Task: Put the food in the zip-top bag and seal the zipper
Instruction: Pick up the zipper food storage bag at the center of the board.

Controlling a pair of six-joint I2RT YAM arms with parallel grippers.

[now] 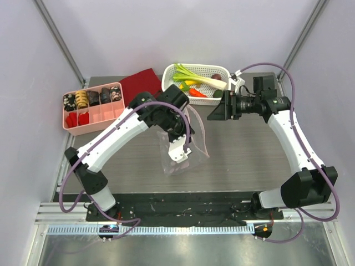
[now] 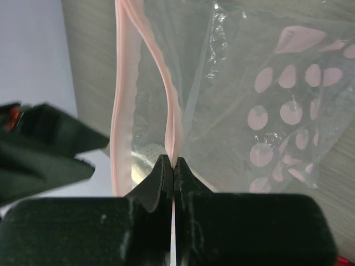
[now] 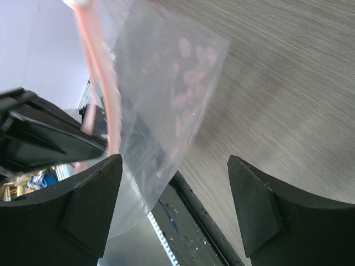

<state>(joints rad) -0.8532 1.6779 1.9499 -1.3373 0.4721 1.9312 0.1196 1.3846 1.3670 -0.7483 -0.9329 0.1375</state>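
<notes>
Pinching the zipper strip, the left fingers are pressed hard together w/ one pink lip of the zip-top bag caught betw. their tips. The other lip bows away to the left of that view, so the bag mouth gapes open. Slider not visible. The bag is clear plastic w/ pale pink dots and hangs from that grip over the middle of the grey table, just in front of the left arm's wrist.

The right fingers are spread wide w/ nothing gripped betw. them. In the right wrist view the bag hangs ahead of them. Its lower edge is prob. clear of both fingers, but the pic is too blurred there to be sure. From the top view they point left toward the upper part of the bag, close beside it, and sit just in front of the white basket.

All the food I can make out is in that basket at the back of the table: leek lying across it, pepper at the near side, dark red round piece twd. the right end. Left of the basket lies a red cloth. Further left is a pink tray w/ small bits in its compartments.
</notes>
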